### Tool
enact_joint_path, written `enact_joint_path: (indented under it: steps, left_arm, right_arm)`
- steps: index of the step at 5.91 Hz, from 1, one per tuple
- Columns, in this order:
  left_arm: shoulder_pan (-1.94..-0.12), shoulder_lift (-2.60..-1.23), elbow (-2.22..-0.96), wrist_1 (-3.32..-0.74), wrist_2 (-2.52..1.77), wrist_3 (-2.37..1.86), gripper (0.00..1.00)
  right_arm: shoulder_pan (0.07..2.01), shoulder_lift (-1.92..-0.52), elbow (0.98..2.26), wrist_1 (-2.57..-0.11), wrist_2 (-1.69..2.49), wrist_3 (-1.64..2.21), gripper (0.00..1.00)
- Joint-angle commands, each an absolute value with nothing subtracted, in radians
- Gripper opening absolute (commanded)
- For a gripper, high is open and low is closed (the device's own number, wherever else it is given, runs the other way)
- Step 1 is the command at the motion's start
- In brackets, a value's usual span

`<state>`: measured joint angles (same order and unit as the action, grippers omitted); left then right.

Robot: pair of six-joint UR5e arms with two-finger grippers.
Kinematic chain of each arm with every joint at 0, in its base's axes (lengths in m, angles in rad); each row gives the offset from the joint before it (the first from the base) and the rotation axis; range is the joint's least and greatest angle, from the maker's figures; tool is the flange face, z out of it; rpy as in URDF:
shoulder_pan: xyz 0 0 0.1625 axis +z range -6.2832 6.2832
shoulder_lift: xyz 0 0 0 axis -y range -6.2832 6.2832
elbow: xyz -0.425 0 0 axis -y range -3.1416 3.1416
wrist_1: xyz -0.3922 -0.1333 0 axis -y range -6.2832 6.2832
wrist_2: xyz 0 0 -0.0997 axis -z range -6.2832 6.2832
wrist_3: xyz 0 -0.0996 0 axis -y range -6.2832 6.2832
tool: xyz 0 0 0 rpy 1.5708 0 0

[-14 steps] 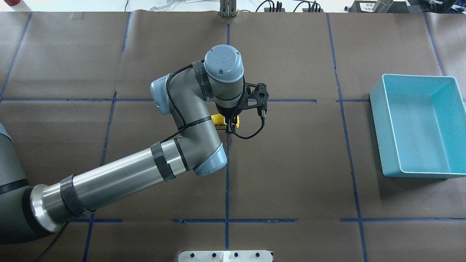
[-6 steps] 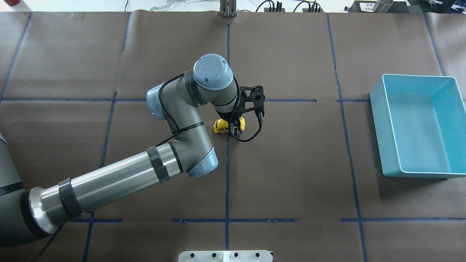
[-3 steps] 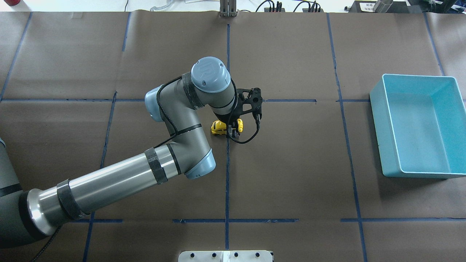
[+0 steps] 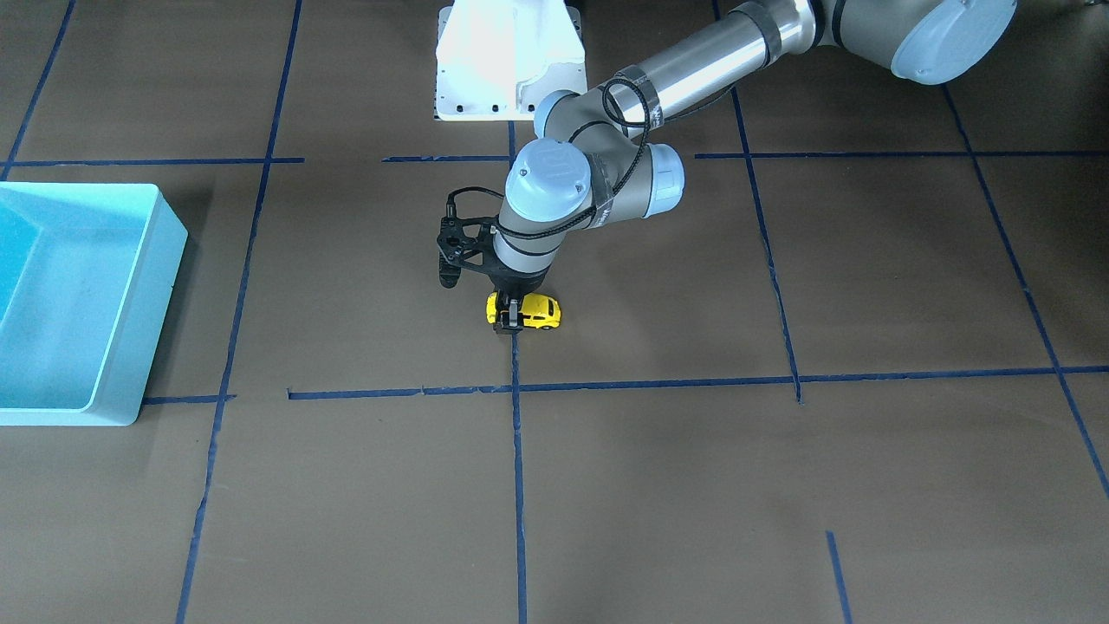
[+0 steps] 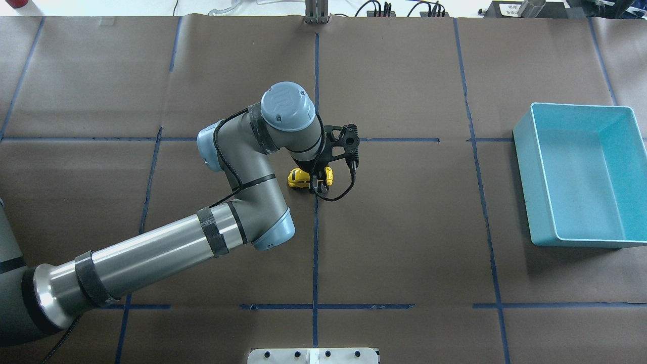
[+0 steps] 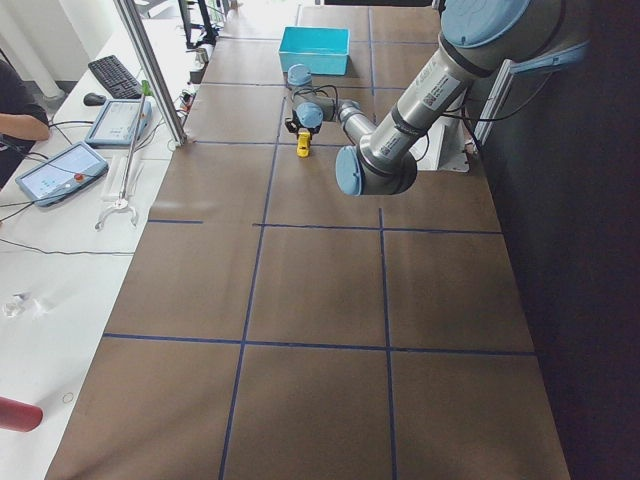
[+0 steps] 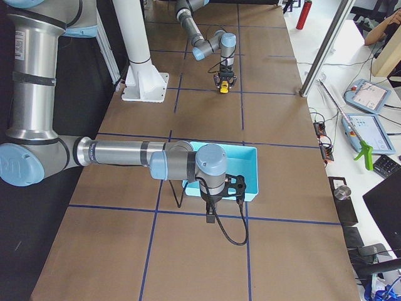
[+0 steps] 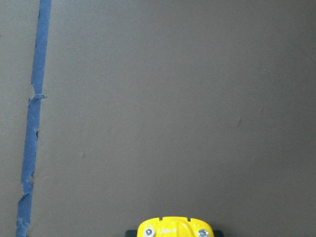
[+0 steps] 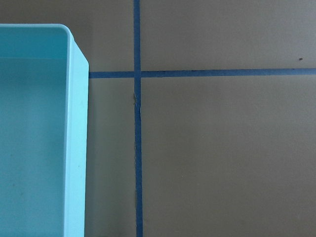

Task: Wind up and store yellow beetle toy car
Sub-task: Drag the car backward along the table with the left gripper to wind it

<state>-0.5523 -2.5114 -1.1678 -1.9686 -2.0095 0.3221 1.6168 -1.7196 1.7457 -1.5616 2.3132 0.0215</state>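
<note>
The yellow beetle toy car [image 5: 297, 178] sits low on the brown table near the centre tape line. My left gripper [image 5: 315, 181] points straight down and is shut on the car's middle, so yellow shows on both sides of the fingers. The front-facing view shows the same grip [image 4: 511, 315] on the car [image 4: 541, 312]. The left wrist view shows only one yellow end of the car [image 8: 173, 229]. My right gripper [image 7: 210, 213] hangs beside the light blue bin [image 7: 250, 164]; I cannot tell whether it is open or shut.
The light blue bin [image 5: 535, 177] stands empty at the table's right side, also seen in the front-facing view [image 4: 166, 260] and the right wrist view [image 9: 76, 148]. Blue tape lines [image 5: 316, 242] cross the brown paper. The robot's white base [image 4: 507, 61] is at the near edge.
My left arm has lowered the gripped car a little. The bin has not moved.
</note>
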Motion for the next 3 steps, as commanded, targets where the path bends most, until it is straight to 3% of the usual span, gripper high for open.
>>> enact_joint_path:
  steps: [1,3]
  left_arm:
    - [-0.552,-2.494,-1.176,-1.971,-2.010,0.322,0.00]
    - [-0.552,-2.465,-1.209,-1.971,-2.010,0.322,0.00]
  right_arm:
    - [1.617,-1.720,1.746,-1.562,2.313,0.021,1.00]
    - [1.617,-1.720,1.746,-1.562,2.313,0.021,1.00]
